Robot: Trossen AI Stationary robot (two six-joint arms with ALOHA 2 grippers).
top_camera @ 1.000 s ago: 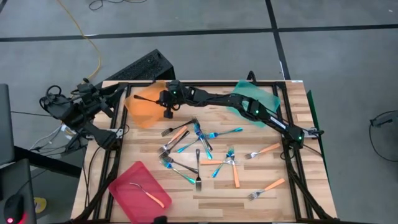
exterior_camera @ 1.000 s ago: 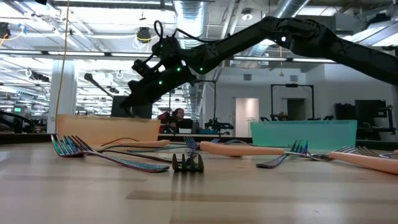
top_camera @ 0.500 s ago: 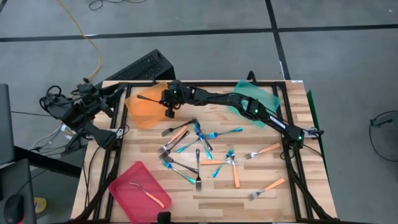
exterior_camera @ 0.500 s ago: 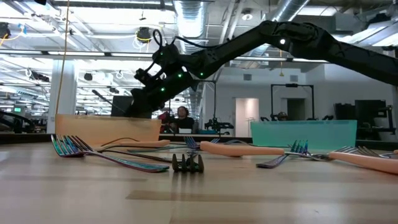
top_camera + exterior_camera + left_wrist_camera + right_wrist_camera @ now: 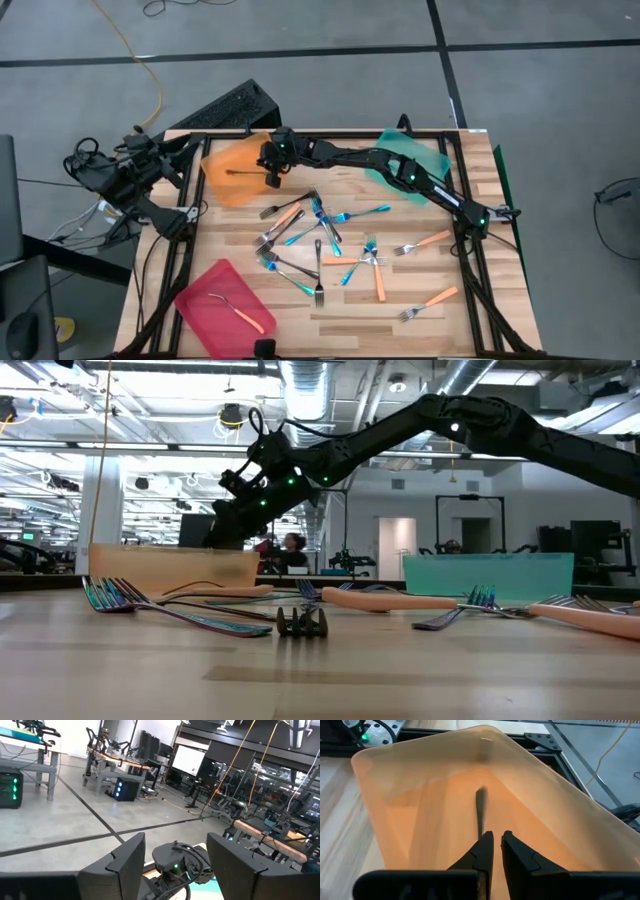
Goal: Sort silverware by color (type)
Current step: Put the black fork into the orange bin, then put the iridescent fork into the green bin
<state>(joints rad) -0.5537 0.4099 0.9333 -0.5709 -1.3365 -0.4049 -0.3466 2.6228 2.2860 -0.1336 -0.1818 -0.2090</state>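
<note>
Three translucent plastic trays stand on the wooden desk (image 5: pixel 500 300): orange tray (image 5: pixel 228 172), teal (image 5: pixel 415 153), pink (image 5: pixel 205 300). The right hand (image 5: pixel 270 180), over the orange tray, has opened slightly; its dark metal fork (image 5: pixel 243 171), held before, now lies inside that tray. About eighteen forks lie beside it. The left hand (image 5: pixel 175 865) stands open off the desk.

Orange tray (image 5: pixel 232 170) holds a dark fork (image 5: pixel 480 810); pink tray (image 5: pixel 222 302), an orange-handled fork (image 5: pixel 240 315); teal tray (image 5: pixel 412 158). Blue- and orange-handled forks (image 5: pixel 330 245) on pale wood table (image 5: pixel 420 340); black arms
</note>
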